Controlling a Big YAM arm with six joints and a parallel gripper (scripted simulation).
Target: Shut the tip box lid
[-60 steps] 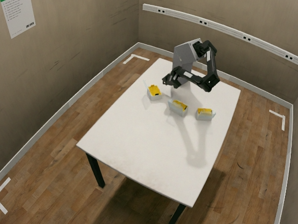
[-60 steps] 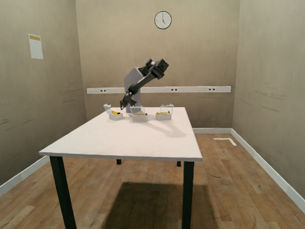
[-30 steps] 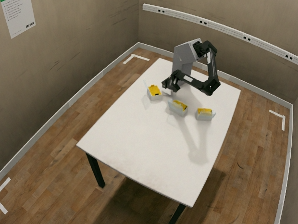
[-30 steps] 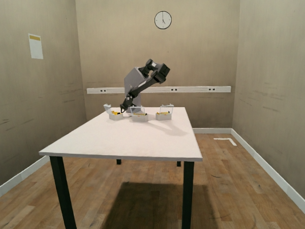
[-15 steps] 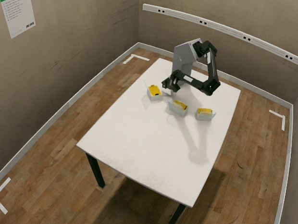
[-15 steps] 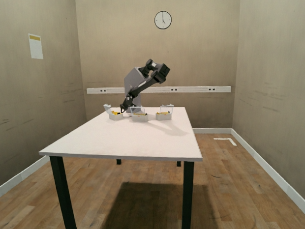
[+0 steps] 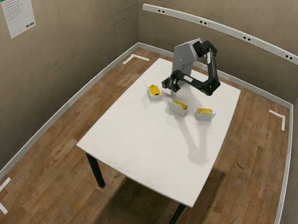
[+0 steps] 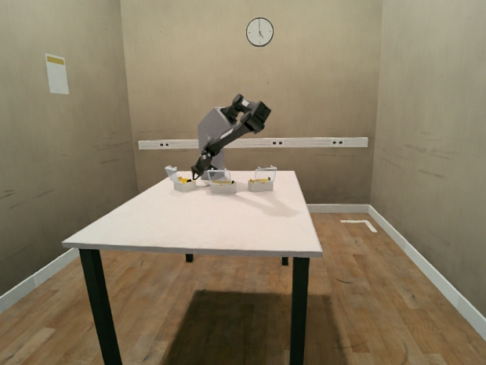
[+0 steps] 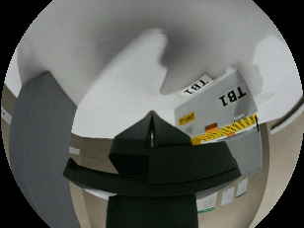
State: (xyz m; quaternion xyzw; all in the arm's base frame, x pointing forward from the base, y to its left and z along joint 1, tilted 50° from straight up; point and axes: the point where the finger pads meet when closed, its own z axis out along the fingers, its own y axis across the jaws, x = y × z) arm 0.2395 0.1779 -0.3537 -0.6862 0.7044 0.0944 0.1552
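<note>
Three small white tip boxes with yellow inserts stand on the white table, all with clear lids up: a left box (image 7: 154, 92) (image 8: 183, 183), a middle box (image 7: 178, 106) (image 8: 223, 186) and a right box (image 7: 205, 114) (image 8: 261, 184). My gripper (image 7: 165, 87) (image 8: 193, 173) is shut and empty, low over the table just behind the left box, on its right side. In the wrist view the closed fingers point past a box marked TB1 (image 9: 219, 121). No TB4 label is readable in any view.
The arm's grey base (image 7: 184, 61) stands at the table's far edge behind the boxes. The arm's elbow (image 7: 210, 87) hangs above the table behind the right box.
</note>
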